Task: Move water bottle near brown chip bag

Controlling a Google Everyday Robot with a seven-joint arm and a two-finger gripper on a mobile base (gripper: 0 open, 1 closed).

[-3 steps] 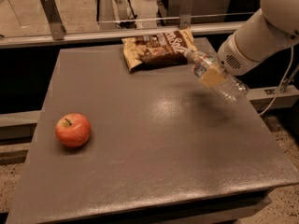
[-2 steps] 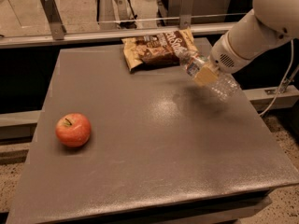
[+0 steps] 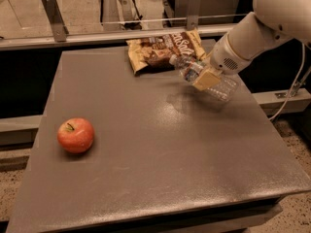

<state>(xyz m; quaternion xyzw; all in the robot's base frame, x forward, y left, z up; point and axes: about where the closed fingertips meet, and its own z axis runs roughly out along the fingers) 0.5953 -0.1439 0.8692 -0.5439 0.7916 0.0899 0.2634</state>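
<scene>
The gripper [image 3: 206, 76] is carrying the water bottle [image 3: 187, 68] closer to the brown chip bag [image 3: 163, 50] than it was a second ago. Well apart from the gripper, toward the front of the table [image 3: 160, 169], a red apple [image 3: 76, 135] is sitting where it was. The gripper is squeezing tight around the middle of the bottle. It is holding the bottle tilted in the air just above the table, with the white cap pointing at the bag. The bag is lying flat just past the gripper, at the back of the table. The cap is hanging by the bag's near edge, and I cannot tell if it is touching. The bottle is looking light, with thin bumpy sides. They may bend if squeezed hard, and the bottle may slip if held loosely. Holding it around the middle, as now, is looking like the best spot.
</scene>
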